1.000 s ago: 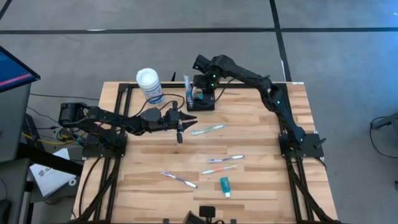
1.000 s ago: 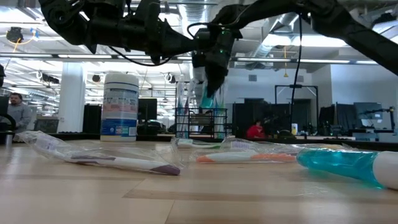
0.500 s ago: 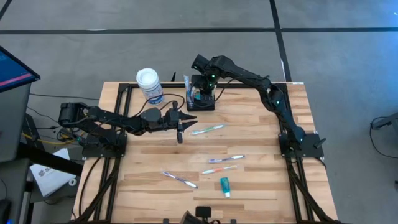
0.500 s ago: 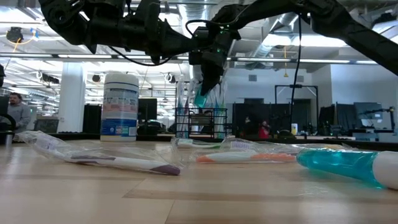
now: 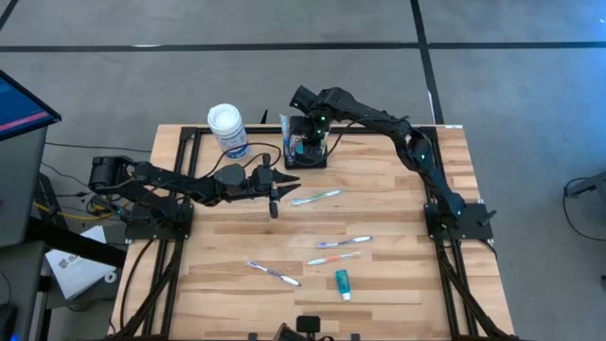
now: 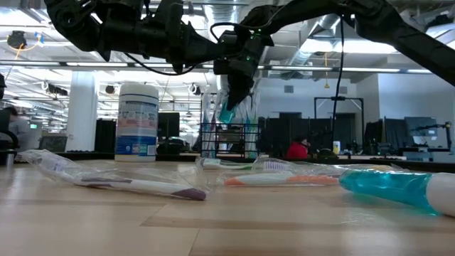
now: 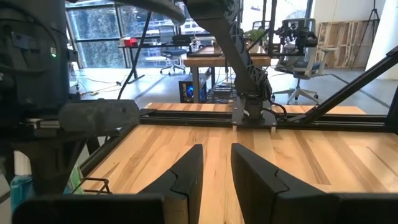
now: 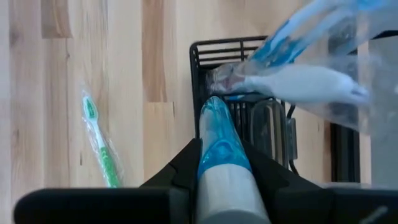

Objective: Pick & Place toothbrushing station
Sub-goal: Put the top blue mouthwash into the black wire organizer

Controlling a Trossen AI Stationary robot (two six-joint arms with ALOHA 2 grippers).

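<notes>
1. Through the right wrist camera I looked straight down on the wooden table (image 8: pixel 93 74).
2. My right gripper (image 8: pixel 221 165) had its two dark fingers (image 8: pixel 183 165) clamped on a blue tube (image 8: pixel 219 140).
3. The tube's tip pointed into the black wire basket (image 8: pixel 196 68) below.
4. A wrapped toothbrush (image 8: pixel 298 81) lay across the basket, its plastic sleeve reaching past the rim.
5. A green toothbrush (image 8: pixel 99 140) in a wrapper lay on the table beside the basket.

Above the black mesh basket (image 5: pixel 305 150) the way down is taken by the right claw (image 5: pixel 305 139) with its blue tube (image 8: pixel 219 135). Beside the basket stands a white-lidded canister (image 5: pixel 227 130). Toward the near edge from the basket, bare worktop (image 5: pixel 398 189) lies open around scattered wrapped toothbrushes (image 5: pixel 315 197).
</notes>
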